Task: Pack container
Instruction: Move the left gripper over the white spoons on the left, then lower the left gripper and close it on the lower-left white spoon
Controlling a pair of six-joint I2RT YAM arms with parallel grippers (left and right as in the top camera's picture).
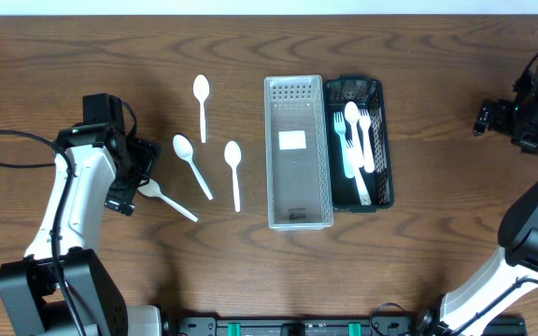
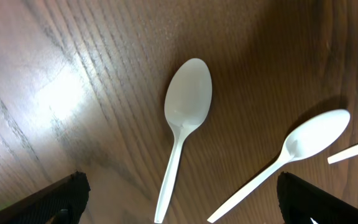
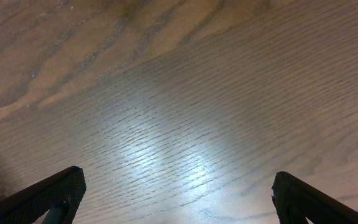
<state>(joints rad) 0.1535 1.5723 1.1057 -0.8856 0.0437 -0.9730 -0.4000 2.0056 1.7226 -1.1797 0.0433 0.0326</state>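
Several white plastic spoons lie on the wood table: one at the back, one in the middle [image 1: 192, 166], one nearer the bins [image 1: 234, 175], and one [image 1: 168, 200] with its bowl partly under my left gripper [image 1: 142, 174]. That gripper is open and empty. In the left wrist view [image 2: 179, 186] its fingers straddle one spoon's handle [image 2: 187, 112], with a second spoon [image 2: 306, 142] to the right. A grey slotted container [image 1: 298, 213] stands empty beside a black container [image 1: 383, 159] holding a white spoon and forks [image 1: 355, 140]. My right gripper [image 1: 482, 118] is open over bare table [image 3: 176, 180].
The right arm reaches in from the right edge. Cables trail at the left near the left arm's base [image 1: 7, 149]. A loose white handle end [image 2: 353, 150] shows at the right edge of the left wrist view.
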